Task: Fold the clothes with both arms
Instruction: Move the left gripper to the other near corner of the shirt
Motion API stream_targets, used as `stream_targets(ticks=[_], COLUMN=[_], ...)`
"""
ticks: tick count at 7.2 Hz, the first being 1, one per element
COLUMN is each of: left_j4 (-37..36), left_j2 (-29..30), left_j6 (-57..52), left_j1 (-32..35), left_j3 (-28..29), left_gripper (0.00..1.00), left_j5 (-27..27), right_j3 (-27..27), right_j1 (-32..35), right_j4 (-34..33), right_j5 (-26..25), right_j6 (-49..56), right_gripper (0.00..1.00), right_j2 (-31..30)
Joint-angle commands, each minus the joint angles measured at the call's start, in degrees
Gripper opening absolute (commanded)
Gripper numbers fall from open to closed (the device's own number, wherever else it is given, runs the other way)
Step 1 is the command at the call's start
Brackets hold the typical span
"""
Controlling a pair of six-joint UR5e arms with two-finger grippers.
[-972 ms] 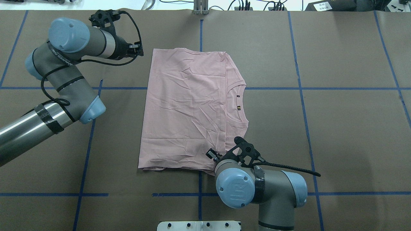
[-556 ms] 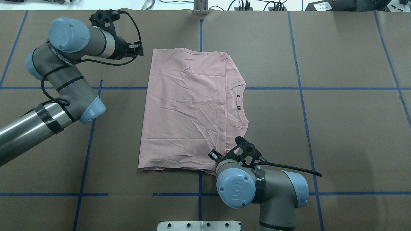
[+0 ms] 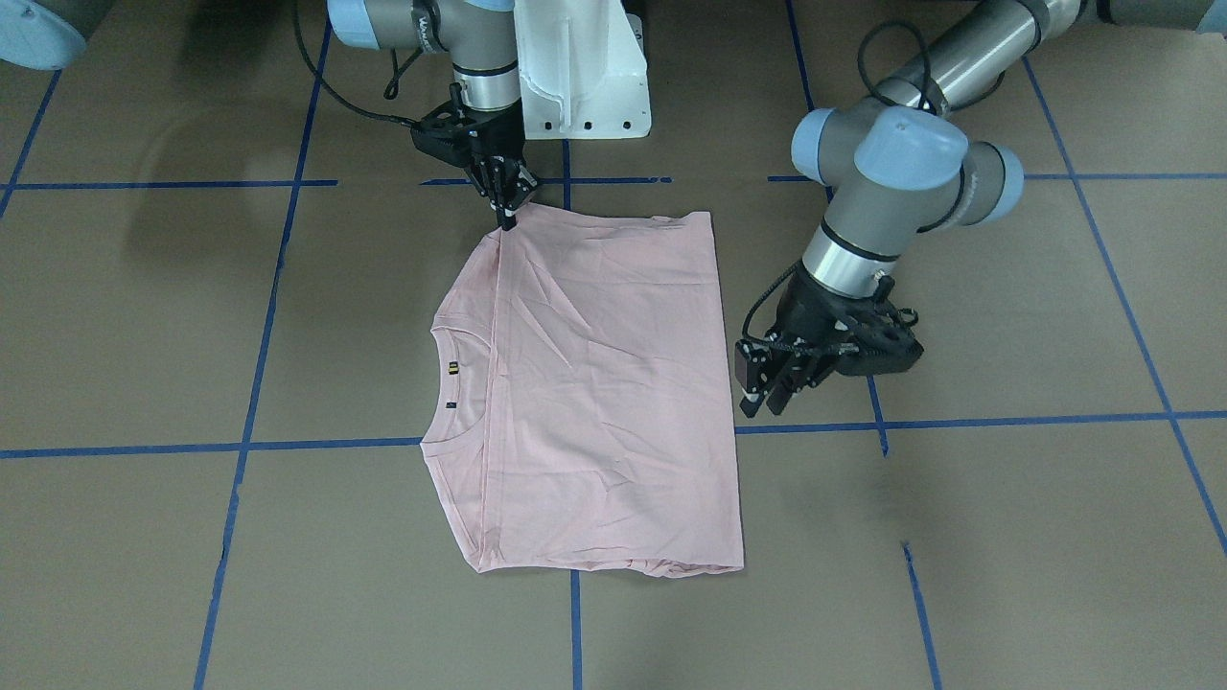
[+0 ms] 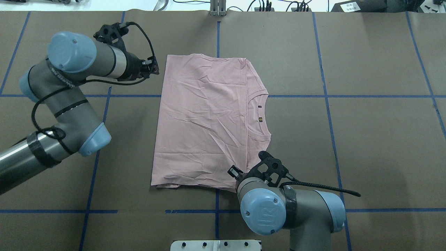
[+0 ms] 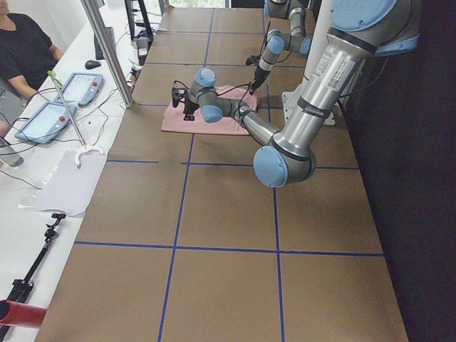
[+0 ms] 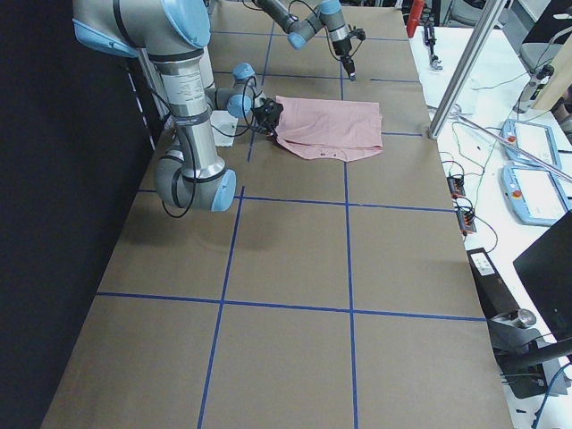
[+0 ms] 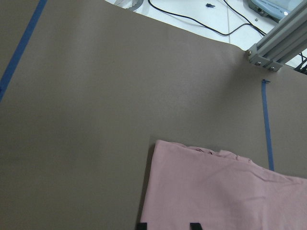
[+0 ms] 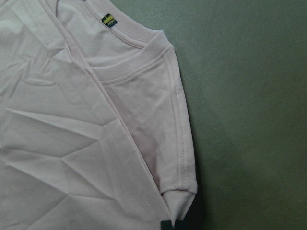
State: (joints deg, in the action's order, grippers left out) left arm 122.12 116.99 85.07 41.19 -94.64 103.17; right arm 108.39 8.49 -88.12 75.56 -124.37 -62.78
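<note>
The pink T-shirt (image 4: pixel 205 118) lies folded and creased, plain side up, at the centre of the overhead view on the brown table (image 4: pixel 366 139), neckline toward the right of the frame. The fold hides its lower layers.

At its lower right corner the right gripper (image 3: pixel 506 222) is covered in the overhead view by its own wrist. The front-facing view, at upper centre, shows its fingers pressed together on the sleeve corner, pinching the cloth. The right wrist camera cuts those fingers to a dark sliver at the bottom edge, under the sleeve cuff.

The left gripper (image 3: pixel 764 402) hangs just beside the shirt's edge at the right of the front-facing view, fingers spread and holding nothing. Its wrist camera catches only two black tips at the bottom edge.

The left arm (image 4: pixel 66 104) enters from the overhead view's left edge, elbow bent, wrist turned toward the shirt's upper left corner. The right arm (image 4: pixel 289 209) rises from the bottom edge, wrist pointing down.
</note>
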Motion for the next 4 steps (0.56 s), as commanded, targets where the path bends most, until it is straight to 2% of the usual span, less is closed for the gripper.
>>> stream_targets(ticks=[1, 2, 3, 4], left_j4=[-5.3, -9.8, -11.6, -13.4], left_j2=[-7.6, -7.6, -8.1, -10.4], left_j6=[14.9, 18.6, 20.1, 23.0], left_j1=[-10.1, -14.1, -15.9, -21.1], left_j3=[-12.6, -14.2, -16.5, -16.5], left_gripper=[0.43, 0.42, 0.42, 0.42], left_j5=[-3.1, -3.4, -4.4, -5.8], right_j3=[2.7, 3.9, 4.2, 4.2], right_j1=[-0.5, -0.5, -0.4, -0.4], right_j4=[0.0, 0.0, 0.0, 0.0], right_j5=[-0.8, -0.8, -0.8, -0.7], right_j6=[0.0, 0.1, 0.2, 0.4], right_gripper=[0.00, 0.00, 0.00, 0.00], right_j2=[-1.6, -2.4, -2.6, -2.6])
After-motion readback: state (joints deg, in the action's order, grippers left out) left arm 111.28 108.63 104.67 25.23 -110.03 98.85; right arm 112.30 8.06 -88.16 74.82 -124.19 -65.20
